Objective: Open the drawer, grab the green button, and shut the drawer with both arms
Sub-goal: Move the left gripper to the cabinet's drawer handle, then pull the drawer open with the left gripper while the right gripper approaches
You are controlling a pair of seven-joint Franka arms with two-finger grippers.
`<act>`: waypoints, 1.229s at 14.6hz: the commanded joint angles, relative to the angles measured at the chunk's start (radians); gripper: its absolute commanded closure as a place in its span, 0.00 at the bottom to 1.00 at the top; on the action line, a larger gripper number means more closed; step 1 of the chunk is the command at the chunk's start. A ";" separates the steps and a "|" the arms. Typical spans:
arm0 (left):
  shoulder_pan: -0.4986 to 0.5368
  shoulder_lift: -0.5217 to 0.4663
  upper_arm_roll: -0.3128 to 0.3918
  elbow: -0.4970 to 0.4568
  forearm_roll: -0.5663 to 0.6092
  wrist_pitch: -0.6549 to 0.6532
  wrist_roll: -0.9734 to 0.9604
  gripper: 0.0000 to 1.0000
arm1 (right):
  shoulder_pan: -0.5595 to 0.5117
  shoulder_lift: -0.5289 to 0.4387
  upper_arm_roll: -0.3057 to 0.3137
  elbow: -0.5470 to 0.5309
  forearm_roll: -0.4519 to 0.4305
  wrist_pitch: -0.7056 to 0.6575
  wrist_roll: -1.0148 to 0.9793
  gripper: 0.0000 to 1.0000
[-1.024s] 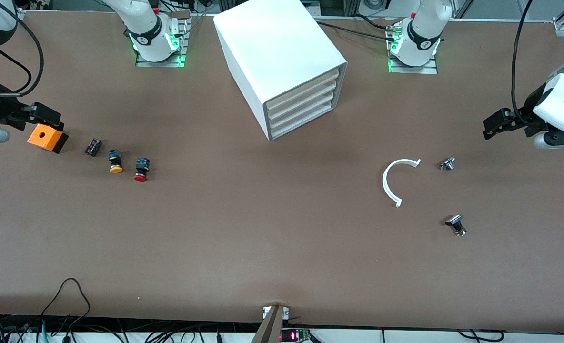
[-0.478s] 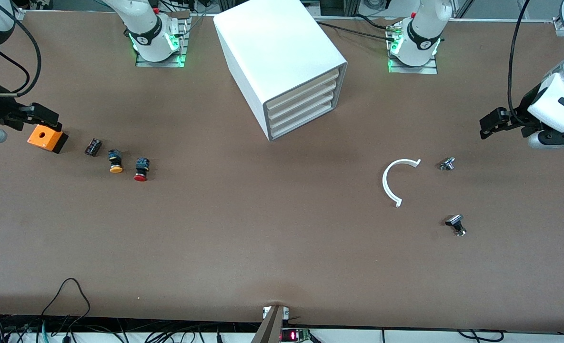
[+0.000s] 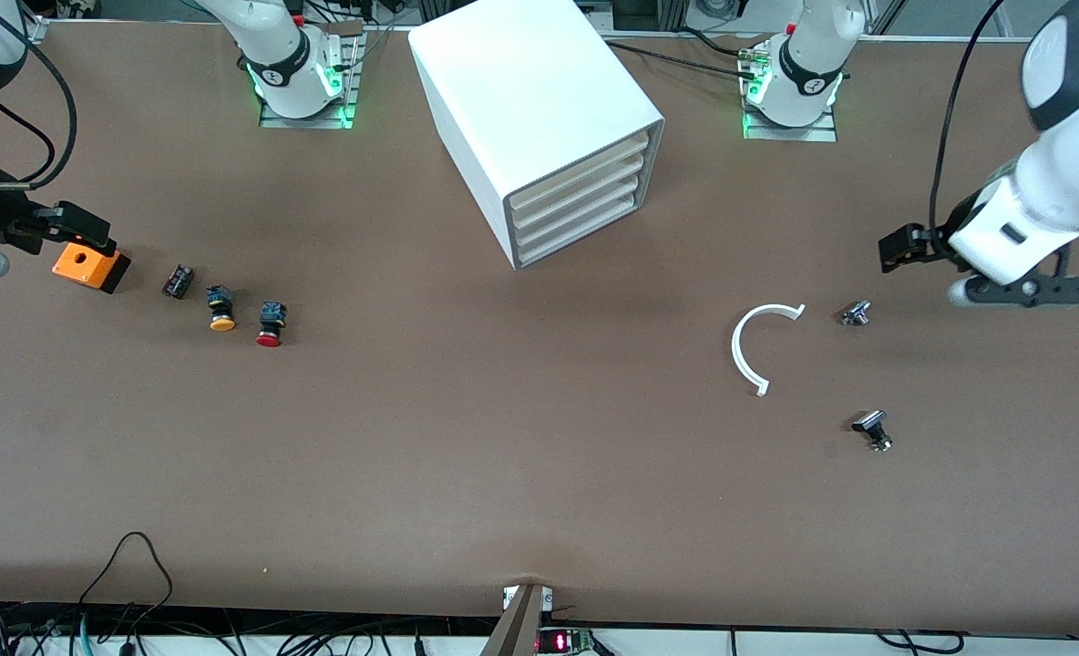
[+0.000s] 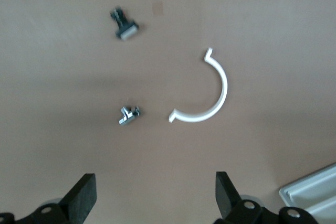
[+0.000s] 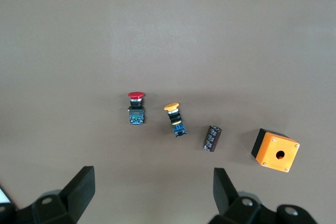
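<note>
The white cabinet (image 3: 539,118) stands in the middle of the table near the robots' bases. Its four cream-fronted drawers are all shut, and the drawer (image 3: 578,230) is the lowest one. The green button is hidden. My left gripper (image 3: 899,248) is open and empty, in the air at the left arm's end of the table, over bare table near a small metal part (image 3: 856,313); its wrist view (image 4: 153,187) shows the wide-set fingers. My right gripper (image 3: 70,228) is open and empty at the right arm's end, over the edge of an orange box (image 3: 90,265); it also shows in its wrist view (image 5: 152,179).
Beside the orange box lie a dark cylinder (image 3: 178,281), a yellow-capped button (image 3: 220,308) and a red-capped button (image 3: 270,324). A white half ring (image 3: 749,342) and a second metal part (image 3: 873,430) lie toward the left arm's end. Cables hang along the table's near edge.
The left arm has swung in from the table's end toward the cabinet, carrying its open gripper with it. The right gripper has barely shifted. The drawers have stayed shut.
</note>
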 commanded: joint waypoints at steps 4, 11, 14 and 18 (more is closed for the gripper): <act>-0.005 0.193 -0.076 -0.045 -0.203 -0.056 0.019 0.00 | -0.003 0.066 0.008 0.035 0.004 0.011 -0.032 0.00; -0.040 0.290 -0.183 -0.341 -0.716 0.083 0.210 0.00 | 0.005 0.118 0.017 0.095 0.024 0.007 -0.048 0.00; -0.083 0.310 -0.191 -0.439 -0.848 0.224 0.362 0.00 | 0.060 0.118 0.018 0.093 0.025 0.003 -0.039 0.00; -0.117 0.350 -0.200 -0.441 -0.879 0.244 0.453 0.01 | 0.126 0.156 0.017 0.096 0.043 0.037 -0.029 0.00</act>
